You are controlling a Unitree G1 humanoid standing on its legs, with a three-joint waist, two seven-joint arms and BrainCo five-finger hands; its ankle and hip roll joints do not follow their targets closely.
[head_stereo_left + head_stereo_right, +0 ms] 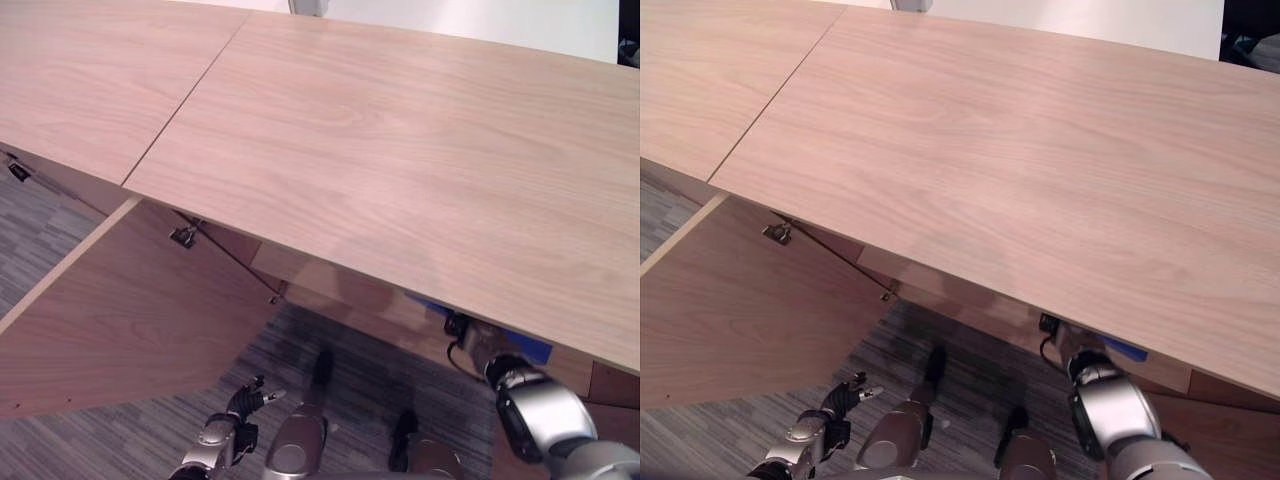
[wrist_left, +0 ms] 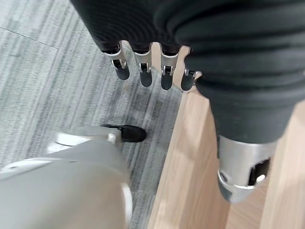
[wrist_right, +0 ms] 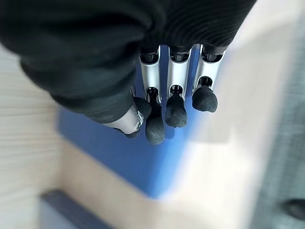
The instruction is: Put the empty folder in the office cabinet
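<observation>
**Blue folder already tucked under the cabinet top**

The blue folder (image 3: pixel 124 157) is seen lying flat inside the office cabinet (image 1: pixel 400 170), just under its wooden top, with one corner poking out at the front edge. The right hand (image 3: pixel 162 109) is held right above the folder, fingers loosely bent and close together, nothing pinched. The left hand (image 2: pixel 143 71) is hung low beside the cabinet's open door (image 1: pixel 130 310), over grey carpet (image 2: pixel 57 86), fingers relaxed, fully open, holding nothing.

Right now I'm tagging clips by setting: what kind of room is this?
Probably an office: a long wood-grain cabinet with its door swung open, grey striped carpet, and a blue folder beneath the right hand.
</observation>
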